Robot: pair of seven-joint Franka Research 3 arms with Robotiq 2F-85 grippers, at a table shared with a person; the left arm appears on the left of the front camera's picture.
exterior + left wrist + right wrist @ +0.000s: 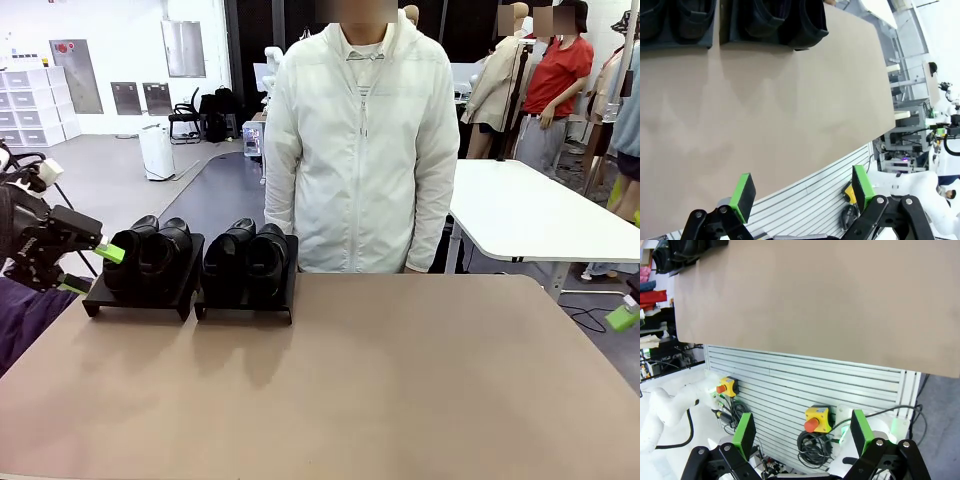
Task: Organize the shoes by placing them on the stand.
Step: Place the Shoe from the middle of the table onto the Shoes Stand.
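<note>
On the tan worktop [400, 400], four black leather slip-on shoes [165, 250] fill both black sloped stands [140, 300]; my grippers [802, 197] [802, 435] hang open, empty — the job looks done.

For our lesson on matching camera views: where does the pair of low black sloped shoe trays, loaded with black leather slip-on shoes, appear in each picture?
Front view: the low black sloped shoe trays sit at the table's far left, side by side, before the person in a white jacket.
Left wrist view: along the top edge, left of centre.
Right wrist view: just a dark corner at the top left.
Shared landmark: the tan tabletop.
</note>
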